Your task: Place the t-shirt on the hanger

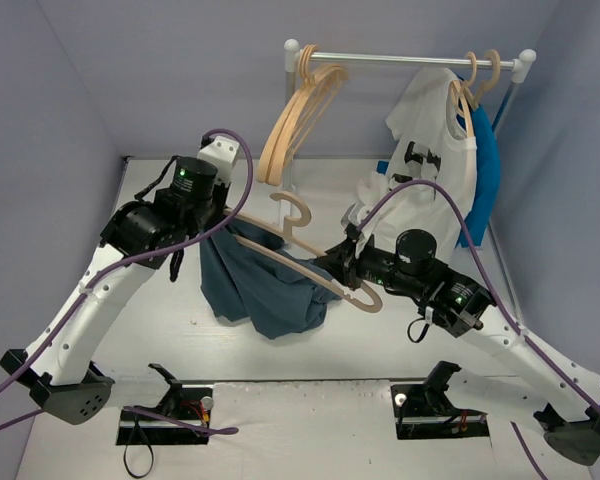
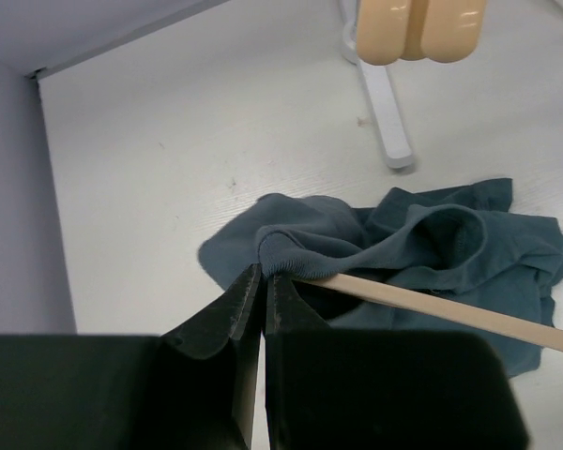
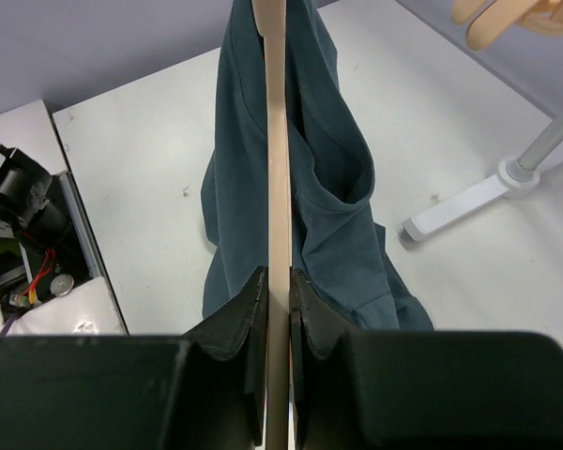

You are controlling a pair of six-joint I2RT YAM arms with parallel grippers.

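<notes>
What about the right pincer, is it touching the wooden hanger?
Touching. The right wrist view shows the right pincer shut on the hanger, both fingers pressing its thin wooden arm.

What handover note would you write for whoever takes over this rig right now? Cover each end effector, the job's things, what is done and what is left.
Left end effector: shut, pinching a ribbed edge of the slate-blue cotton t-shirt.
Right end effector: shut on one arm of the pale wooden hanger, held above the white table.
Done: the hanger's far arm is inside a shirt opening; the rest of the shirt droops bunched onto the table.
Left: probably work the shirt over the bare arm so both shoulders sit on the hanger.
</notes>
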